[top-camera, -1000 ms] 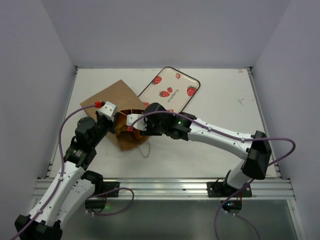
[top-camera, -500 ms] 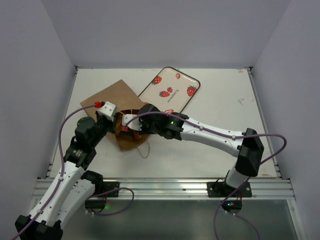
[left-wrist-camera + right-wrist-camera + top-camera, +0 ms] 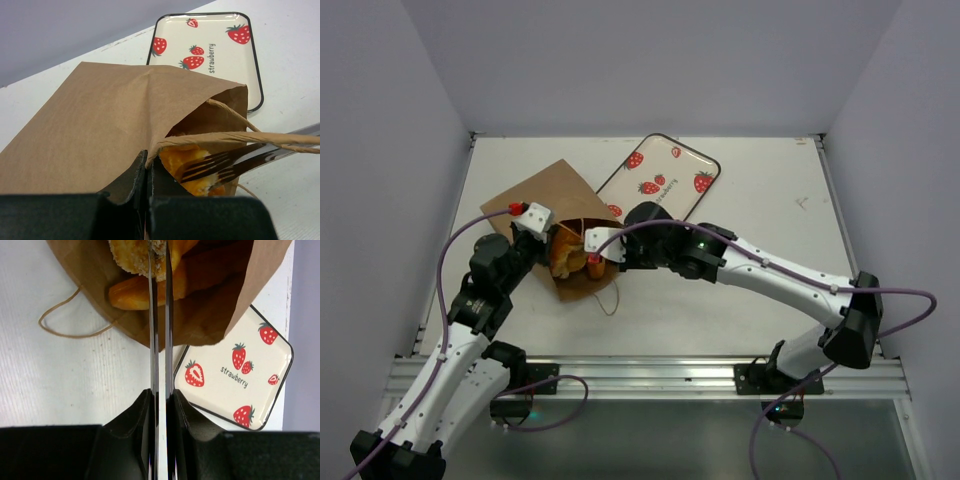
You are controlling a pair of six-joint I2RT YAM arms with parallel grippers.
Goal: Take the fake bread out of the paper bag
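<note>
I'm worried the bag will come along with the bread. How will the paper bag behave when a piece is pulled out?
Probably floppy: the paper bag is thin, creased kraft, its mouth sagging around the fake bread. It looks light and lies flat, so it would likely slide with the pull, were the left gripper not pinching its rim.

The white tray (image 3: pixel 232 70) carries the printed word "strawberry".

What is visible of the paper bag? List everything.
The paper bag is brown kraft, creased, lying flat on the white table, mouth open toward the arms. A thin cord handle trails from it. The left end effector pinches its upper lip; the right end effector reaches inside, closed on fake bread. One edge overlaps the strawberry tray's corner.
</note>
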